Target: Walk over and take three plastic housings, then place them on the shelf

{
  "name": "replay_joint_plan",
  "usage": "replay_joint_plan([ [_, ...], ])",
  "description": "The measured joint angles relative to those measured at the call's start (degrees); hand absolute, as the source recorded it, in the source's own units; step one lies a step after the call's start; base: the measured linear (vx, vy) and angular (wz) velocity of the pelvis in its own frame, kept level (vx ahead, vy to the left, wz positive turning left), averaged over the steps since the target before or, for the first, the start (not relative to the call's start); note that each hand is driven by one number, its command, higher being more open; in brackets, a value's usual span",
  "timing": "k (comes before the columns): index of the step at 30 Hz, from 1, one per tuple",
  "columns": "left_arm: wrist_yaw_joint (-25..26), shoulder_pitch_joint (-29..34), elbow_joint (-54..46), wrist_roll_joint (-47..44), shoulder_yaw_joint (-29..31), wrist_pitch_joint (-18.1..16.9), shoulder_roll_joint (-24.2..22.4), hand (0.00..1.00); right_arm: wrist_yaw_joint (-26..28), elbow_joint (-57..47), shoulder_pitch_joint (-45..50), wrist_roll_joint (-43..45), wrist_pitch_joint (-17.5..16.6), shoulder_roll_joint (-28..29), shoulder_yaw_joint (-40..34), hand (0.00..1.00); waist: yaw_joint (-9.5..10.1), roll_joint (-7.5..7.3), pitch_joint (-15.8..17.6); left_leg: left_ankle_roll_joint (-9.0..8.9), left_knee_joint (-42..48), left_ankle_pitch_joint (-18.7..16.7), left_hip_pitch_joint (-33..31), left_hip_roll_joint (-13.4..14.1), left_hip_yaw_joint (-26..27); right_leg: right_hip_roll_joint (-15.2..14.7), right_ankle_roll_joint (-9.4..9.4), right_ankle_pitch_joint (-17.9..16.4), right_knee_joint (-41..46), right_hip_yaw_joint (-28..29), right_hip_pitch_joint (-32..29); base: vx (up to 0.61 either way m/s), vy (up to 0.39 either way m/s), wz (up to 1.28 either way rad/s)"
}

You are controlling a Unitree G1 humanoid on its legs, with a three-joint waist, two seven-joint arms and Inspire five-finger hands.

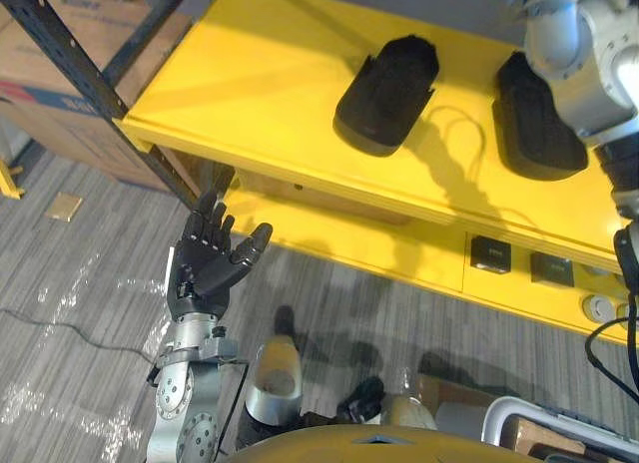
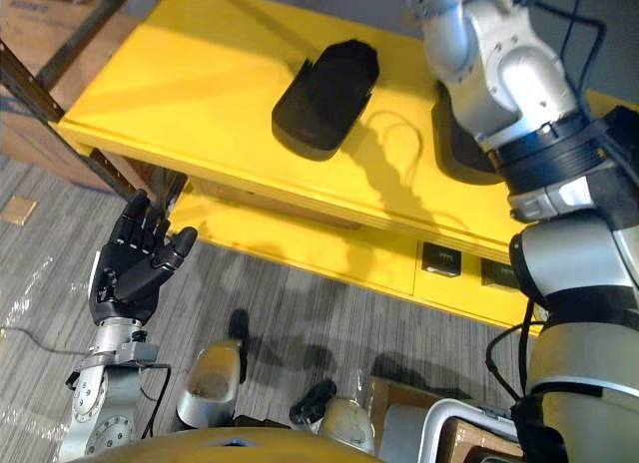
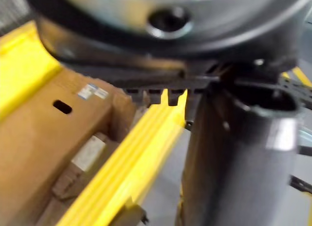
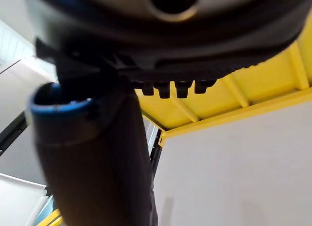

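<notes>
Left eye view: left housing (image 1: 387,82) and right housing (image 1: 534,114) lie apart on the yellow shelf (image 1: 240,94), with the right arm (image 1: 589,54) reaching over them

A third housing already lies on the shelf too. Left hand (image 1: 205,258) hovers below the shelf edge, fingers straight, empty. Right hand (image 4: 161,46) is cut off past the frame; I cannot tell whether its fingers are curled or carry anything

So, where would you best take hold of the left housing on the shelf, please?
Probably across its middle, coming from above. The left housing lies flat on the shelf. It is long and fairly narrow, and both long sides are free, so a grip could span it from side to side. The right housing lies apart from it.
</notes>
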Motion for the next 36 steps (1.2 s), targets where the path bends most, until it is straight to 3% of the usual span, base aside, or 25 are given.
replay_joint_plan([
  [2,-0.6,-0.1,-2.8,0.0,0.1,-1.3,1.1,1.0,0.5,-3.0,6.4,3.4,0.3,0.4,-4.1,1.0,-0.37,0.34,-0.9,0.0,-0.9,0.2,1.3,-0.1,0.5,0.1,0.36,0.6,-1.1,0.1,1.1,0.08,0.009,-0.11],
  [5,-0.9,-0.7,-7.6,0.0,1.9,-2.6,1.7,1.0,1.8,-9.2,18.9,14.1,1.1,5.0,-16.8,1.0,-1.73,1.22,-2.3,0.07,-2.5,0.3,2.7,-0.4,2.0,0.2,0.74,1.7,-3.0,1.4,1.4,0.03,0.029,-0.2],
  [8,-0.3,-1.5,-11.3,0.5,5.7,-2.6,1.6,1.0,5.1,-17.0,33.2,25.2,0.9,12.0,-30.2,1.0,-4.55,2.4,-4.5,0.18,-4.0,0.4,3.8,-0.9,3.7,0.3,1.1,3.0,-4.8,2.8,1.5,0.03,0.039,-0.27],
  [10,0.6,-2.3,-13.3,2.5,10.0,-2.1,1.5,1.0,11.0,-25.3,46.8,33.8,-0.6,18.6,-37.3,1.0,-6.71,3.2,-5.5,0.17,-5.5,0.4,5.6,-1.0,6.0,0.5,1.32,3.8,-6.2,4.9,1.6,0.04,0.038,-0.5],
  [13,1.5,-4.2,-13.3,6.7,12.8,1.4,1.5,1.0,20.5,-31.2,61.3,41.9,-1.7,24.1,-38.3,1.0,-9.83,3.68,-7.0,-0.24,-6.6,0.1,7.0,-0.6,8.6,1.2,1.23,4.4,-7.4,7.3,1.3,0.04,0.009,-0.44],
  [17,0.4,-7.1,-9.0,7.1,12.5,6.9,1.6,1.0,26.7,-32.5,73.0,46.8,-2.1,30.0,-36.1,1.0,-12.27,3.71,-8.6,-0.7,-6.9,-0.6,7.7,0.4,11.5,2.5,0.86,5.1,-8.8,10.1,0.3,0.01,-0.013,-0.41],
  [19,0.6,-7.9,-5.4,7.1,12.7,8.8,1.7,1.0,27.7,-32.5,75.3,48.3,-3.2,32.2,-36.1,1.0,-13.1,3.81,-8.7,-0.74,-6.9,-0.6,7.6,0.9,12.7,2.9,0.55,5.4,-8.8,11.4,-0.6,0.02,-0.019,-0.35],
  [22,2.0,-9.9,3.7,7.1,13.3,12.8,3.1,1.0,29.0,-32.6,76.3,51.8,-7.6,32.5,-36.2,1.0,-14.0,3.62,-9.2,-0.89,-6.9,-0.5,7.7,1.1,14.3,3.3,0.3,5.8,-8.9,13.3,-1.8,0.01,-0.007,-0.26],
  [25,3.8,-11.4,11.3,7.0,15.2,13.6,4.2,1.0,30.0,-33.6,76.3,51.8,-11.1,32.4,-36.1,1.0,-14.4,3.21,-10.2,-1.07,-6.8,-0.7,7.7,1.2,15.6,3.5,0.15,6.0,-8.9,14.7,-2.8,0.01,0.01,-0.23],
  [30,11.4,-12.7,13.6,9.0,17.2,11.5,4.2,1.0,30.8,-36.1,76.2,51.5,-13.8,31.4,-36.0,1.0,-14.52,2.27,-10.8,-1.18,-6.5,-1.2,7.6,1.3,16.9,3.6,0.05,6.4,-9.1,16.1,-3.7,0.0,0.012,-0.15],
  [34,18.4,-14.8,13.6,14.2,18.7,8.4,4.1,1.0,31.2,-36.0,76.1,51.4,-13.9,31.3,-34.6,1.0,-14.5,2.57,-11.0,-1.04,-5.2,-1.8,6.7,1.7,17.1,3.6,0.14,6.9,-9.5,16.3,-4.1,-0.01,0.007,-0.02],
  [36,19.2,-15.3,13.5,15.8,19.4,7.9,4.1,1.0,31.2,-35.9,75.7,51.4,-13.9,31.1,-33.5,1.0,-14.51,2.72,-11.0,-0.99,-4.6,-2.0,6.4,2.0,17.2,3.6,0.08,7.1,-9.6,16.6,-4.3,-0.01,0.006,-0.06],
])
